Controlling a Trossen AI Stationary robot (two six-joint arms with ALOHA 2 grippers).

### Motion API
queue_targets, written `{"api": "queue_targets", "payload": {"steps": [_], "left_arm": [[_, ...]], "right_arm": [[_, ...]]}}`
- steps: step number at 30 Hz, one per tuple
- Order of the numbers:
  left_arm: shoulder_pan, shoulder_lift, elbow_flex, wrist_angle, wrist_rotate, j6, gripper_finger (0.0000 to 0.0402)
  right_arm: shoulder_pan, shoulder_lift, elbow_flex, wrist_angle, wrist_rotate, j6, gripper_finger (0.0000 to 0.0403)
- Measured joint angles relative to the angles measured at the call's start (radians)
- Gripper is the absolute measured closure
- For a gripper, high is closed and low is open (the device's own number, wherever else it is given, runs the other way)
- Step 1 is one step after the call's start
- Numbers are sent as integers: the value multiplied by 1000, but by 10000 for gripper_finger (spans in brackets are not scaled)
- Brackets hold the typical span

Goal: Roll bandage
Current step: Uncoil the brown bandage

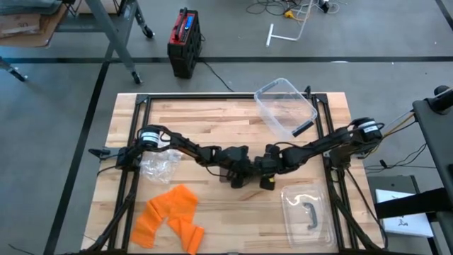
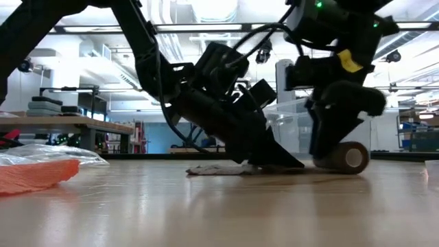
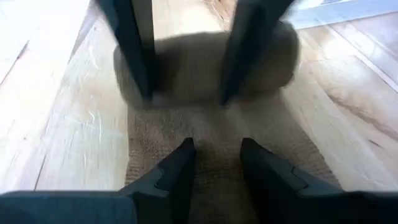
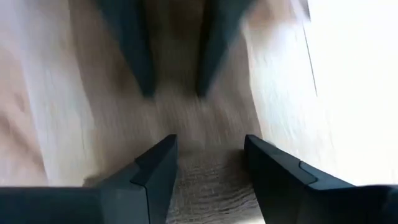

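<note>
The right claw [image 2: 336,156] is open beside the bandage roll [image 2: 346,158] while the left claw [image 2: 271,161], part open, presses the flat strip [image 2: 212,169] stretching leftwards along the surface [image 1: 233,212].

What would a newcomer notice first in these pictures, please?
The two dark arms meeting at the table's middle, left hand pinning the flat bandage, right hand beside its roll. Next, the orange cloth near the front left edge and the clear bin at the back right.

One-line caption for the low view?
Left gripper pins the flat bandage while right gripper is open beside its roll.
</note>
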Motion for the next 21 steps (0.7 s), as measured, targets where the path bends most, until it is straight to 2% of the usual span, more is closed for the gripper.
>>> {"api": "queue_targets", "payload": {"steps": [8, 13, 21], "left_arm": [[-1, 0, -50, 96, 1, -12, 274], [-1, 0, -50, 96, 1, -17, 274], [-1, -14, -53, 104, 4, -38, 274]], "right_arm": [[1, -105, -9, -236, -28, 5, 220], [1, -147, -22, -246, -25, 5, 220], [-1, -109, -24, -113, 0, 6, 220]]}}
